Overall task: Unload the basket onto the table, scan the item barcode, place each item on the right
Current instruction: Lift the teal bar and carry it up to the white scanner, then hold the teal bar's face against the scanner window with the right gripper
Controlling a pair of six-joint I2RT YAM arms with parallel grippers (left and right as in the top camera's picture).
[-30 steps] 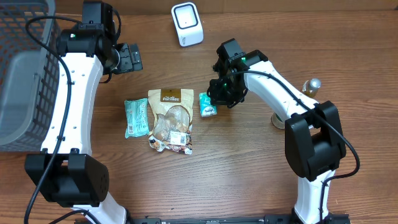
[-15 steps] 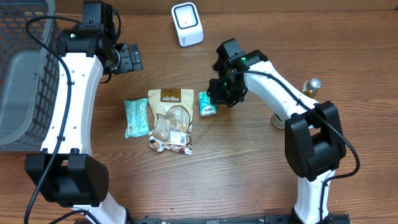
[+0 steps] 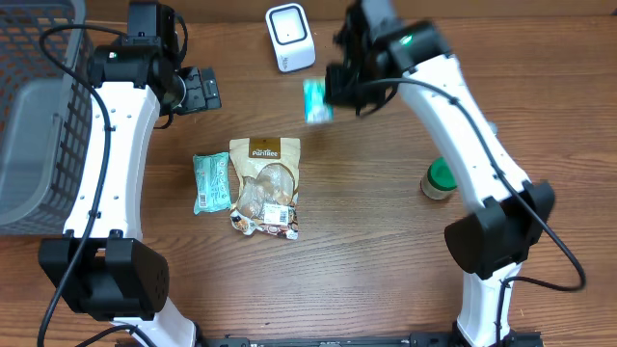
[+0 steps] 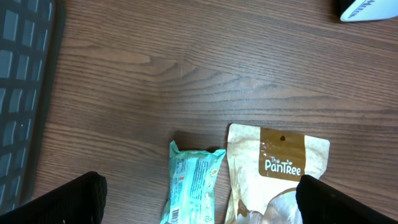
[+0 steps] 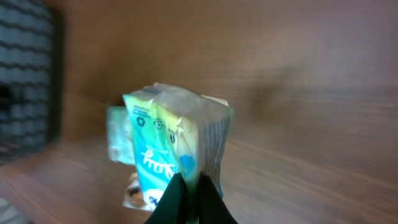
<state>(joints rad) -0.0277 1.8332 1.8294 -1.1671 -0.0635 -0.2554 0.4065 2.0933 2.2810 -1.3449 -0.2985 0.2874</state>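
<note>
since a second ago the right gripper (image 3: 328,94) has lifted away from beside the brown pouch (image 3: 265,186), taking the small teal packet (image 3: 317,100) with it. its fingers are pinched tight on the packet's lower edge, and the white scanner (image 3: 290,37) sits near its tip. the left gripper (image 3: 204,90) hangs spread wide, holding nothing.

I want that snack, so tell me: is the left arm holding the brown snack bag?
No, the brown snack bag lies flat on the table, and the left arm's open fingers are empty.
</note>
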